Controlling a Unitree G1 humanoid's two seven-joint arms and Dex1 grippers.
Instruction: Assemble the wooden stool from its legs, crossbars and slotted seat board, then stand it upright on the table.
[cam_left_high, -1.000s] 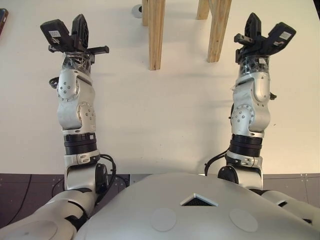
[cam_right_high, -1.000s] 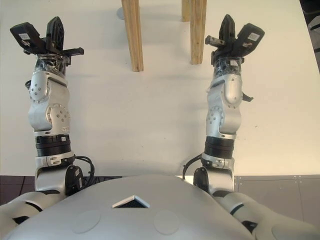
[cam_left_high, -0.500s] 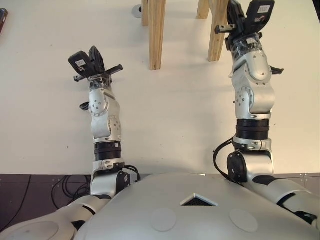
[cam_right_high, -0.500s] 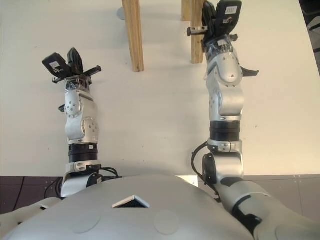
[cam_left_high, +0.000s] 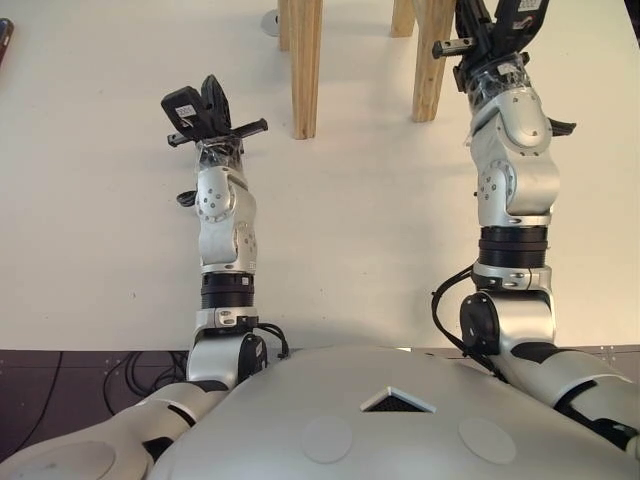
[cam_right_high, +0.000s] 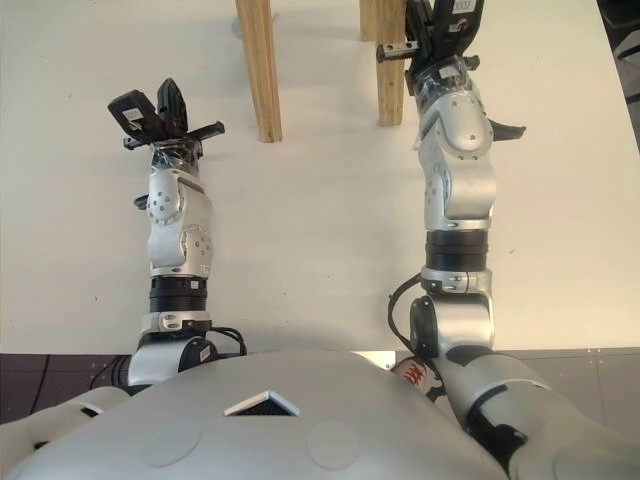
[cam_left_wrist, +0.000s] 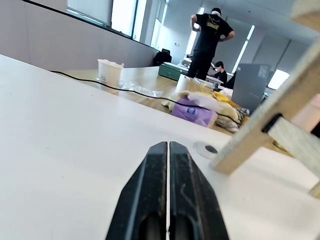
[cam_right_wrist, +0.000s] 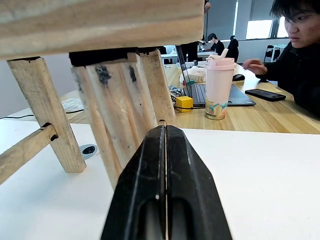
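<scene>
Stool (cam_left_high: 303, 70) upright on the table (cam_left_high: 350, 230), left gripper (cam_left_wrist: 168, 150) and right gripper (cam_right_wrist: 165, 131) both pinched shut, empty, the right just beside a leg (cam_left_high: 430, 60), so could easily clip it and skid or tip the lot.

The left arm (cam_left_high: 222, 215) and the right arm (cam_left_high: 512, 170), farther out, point forward, jaws pressed together.

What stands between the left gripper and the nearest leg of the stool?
Nothing visible does. Only bare table lies between the shut left gripper and the stool leg beside it.
</scene>
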